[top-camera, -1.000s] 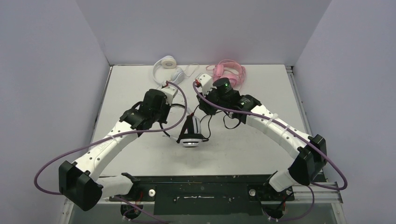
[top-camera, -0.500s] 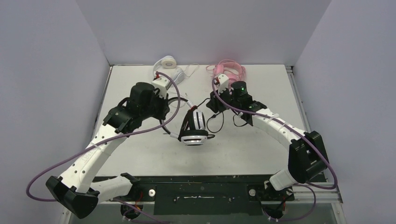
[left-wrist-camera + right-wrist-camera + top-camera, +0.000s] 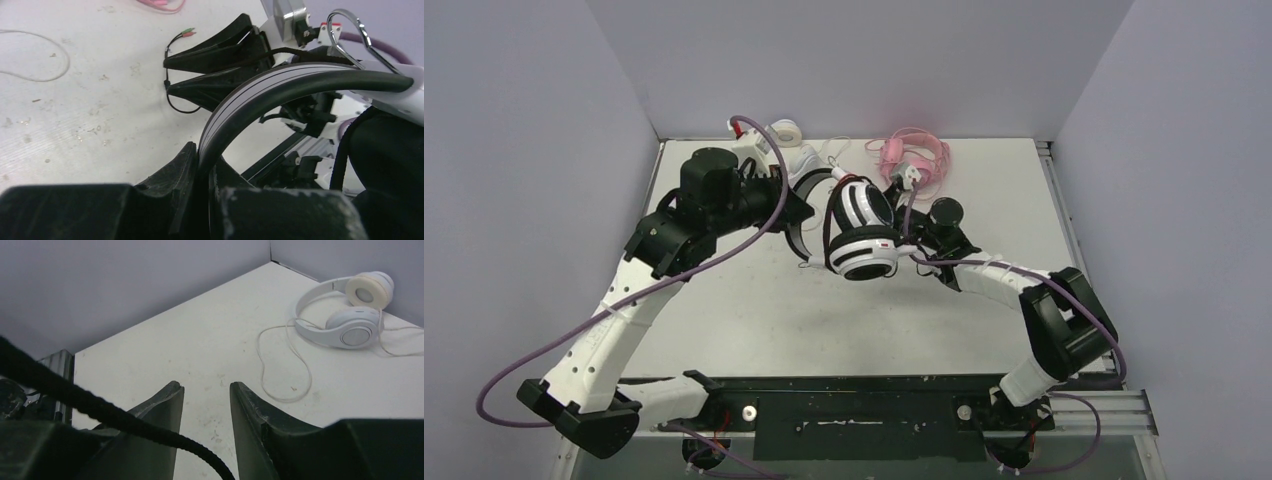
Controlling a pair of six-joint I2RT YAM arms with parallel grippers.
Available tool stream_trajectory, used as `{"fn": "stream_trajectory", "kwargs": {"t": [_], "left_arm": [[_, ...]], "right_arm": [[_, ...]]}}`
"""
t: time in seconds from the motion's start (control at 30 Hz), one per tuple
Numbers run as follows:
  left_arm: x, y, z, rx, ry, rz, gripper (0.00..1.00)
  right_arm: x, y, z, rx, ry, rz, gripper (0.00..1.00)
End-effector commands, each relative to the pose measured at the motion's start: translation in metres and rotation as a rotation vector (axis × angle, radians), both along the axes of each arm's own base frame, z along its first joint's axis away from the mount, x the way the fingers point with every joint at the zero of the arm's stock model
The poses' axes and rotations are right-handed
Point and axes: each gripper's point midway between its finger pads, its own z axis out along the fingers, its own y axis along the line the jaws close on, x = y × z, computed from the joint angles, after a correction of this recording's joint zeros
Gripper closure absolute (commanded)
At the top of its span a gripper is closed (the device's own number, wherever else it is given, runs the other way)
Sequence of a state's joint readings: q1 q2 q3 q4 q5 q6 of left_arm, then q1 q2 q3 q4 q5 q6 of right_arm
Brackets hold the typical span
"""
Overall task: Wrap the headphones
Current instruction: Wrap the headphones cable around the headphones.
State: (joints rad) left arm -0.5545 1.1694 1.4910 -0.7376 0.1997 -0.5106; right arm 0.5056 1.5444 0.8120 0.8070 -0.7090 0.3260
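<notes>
left gripper (image 3: 202,165) is pinched tight on the curved band of the black-and-white over-ear headset (image 3: 862,230). headset sits over the mid-back of the white table (image 3: 754,320) and looks lifted clear of it, though that's hard to confirm from above. right gripper (image 3: 205,390) has its jaws parted with the thin black cable running down between them; the cable (image 3: 100,410) crosses in front of it. all-white corded headset (image 3: 345,315) and pink corded headset (image 3: 914,155) lie by the back wall.
</notes>
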Motion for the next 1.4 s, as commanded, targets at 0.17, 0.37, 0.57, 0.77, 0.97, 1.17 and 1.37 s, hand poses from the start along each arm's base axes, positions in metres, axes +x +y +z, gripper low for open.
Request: {"fn": "stream_trajectory", "kwargs": {"t": [0.17, 0.37, 0.57, 0.77, 0.97, 1.17, 1.37], "left_arm": [[0.024, 0.005, 0.102, -0.328, -0.094, 0.145, 1.0], [0.058, 0.022, 0.103, -0.455, -0.068, 0.215, 1.0], [0.094, 0.06, 0.085, -0.37, -0.137, 0.404, 1.0], [0.124, 0.115, 0.053, -0.137, -0.249, 0.67, 1.0], [0.144, 0.166, 0.018, 0.162, -0.295, 0.876, 1.0], [0.155, 0.189, -0.023, 0.438, -0.279, 0.917, 1.0], [0.151, 0.173, -0.054, 0.627, -0.296, 0.758, 1.0]], "right_arm": [[-0.039, 0.021, 0.03, 0.182, -0.137, 0.139, 0.66], [-0.095, 0.041, 0.026, 0.202, -0.131, 0.211, 0.76], [-0.16, 0.064, 0.038, 0.234, -0.104, 0.349, 0.8], [-0.181, 0.085, 0.054, 0.122, -0.058, 0.413, 0.83], [-0.188, 0.097, 0.056, -0.072, 0.024, 0.467, 0.87], [-0.176, 0.094, 0.07, -0.217, 0.029, 0.426, 0.9], [-0.128, 0.078, 0.066, -0.431, 0.015, 0.262, 0.91]]}}
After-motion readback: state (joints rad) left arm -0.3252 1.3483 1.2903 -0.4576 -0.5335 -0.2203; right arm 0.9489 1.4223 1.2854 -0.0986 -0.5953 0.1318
